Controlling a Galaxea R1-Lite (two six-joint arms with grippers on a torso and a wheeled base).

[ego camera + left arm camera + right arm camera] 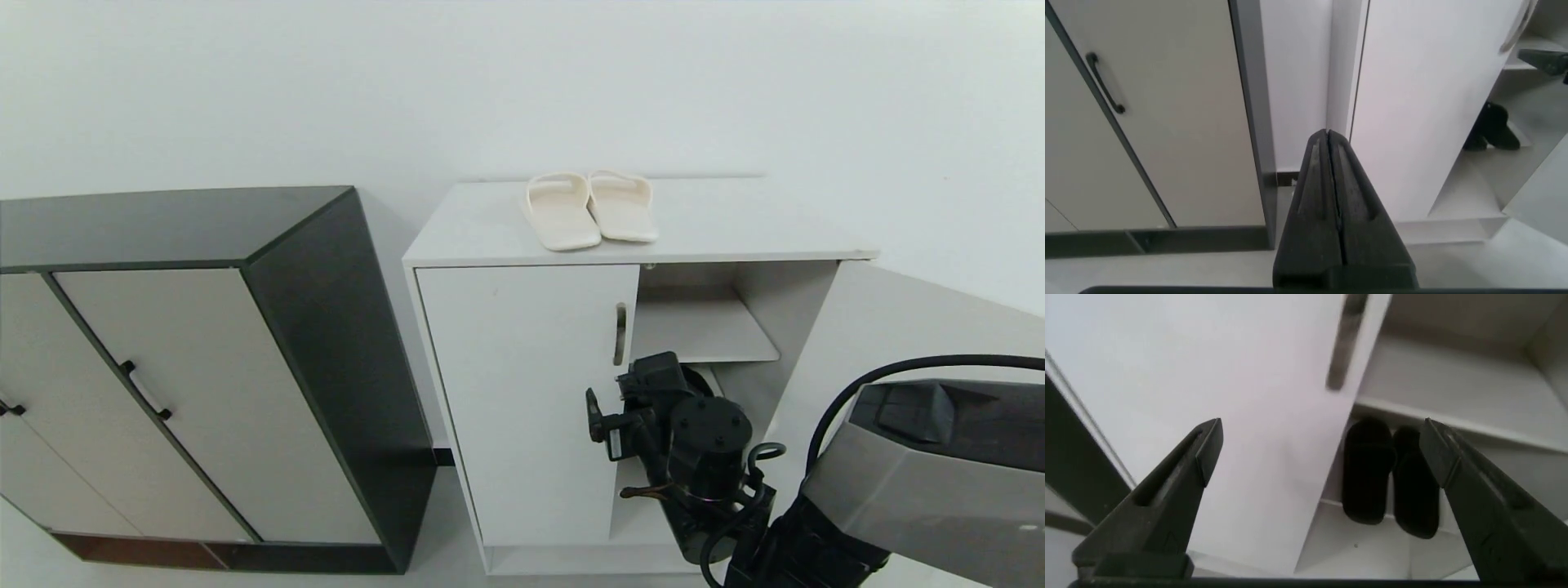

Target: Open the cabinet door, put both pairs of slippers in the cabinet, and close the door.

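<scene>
Resting side by side on top of the white cabinet [735, 220], toward its back edge and with their straps toward the wall, is the cream pair of slippers [589, 209]. The cabinet's left door [522, 392] is shut, with a slim handle [620, 334] along its right edge. The right half of the cabinet stands open and shows an upper shelf [702, 331]. Lower down inside that open half, the black pair of slippers [1388, 478] lies close side by side on a shelf.

The right gripper [1321, 433] hangs just in front of the open compartment, level with the free edge of the shut door. Its jaws are spread wide and hold nothing. The left gripper [1328, 143] has its jaws pressed together, empty, and faces the narrow gap between the white cabinet and the dark cabinet [326, 327] standing beside it. The dark cabinet's pale doors [163, 392] are shut.
</scene>
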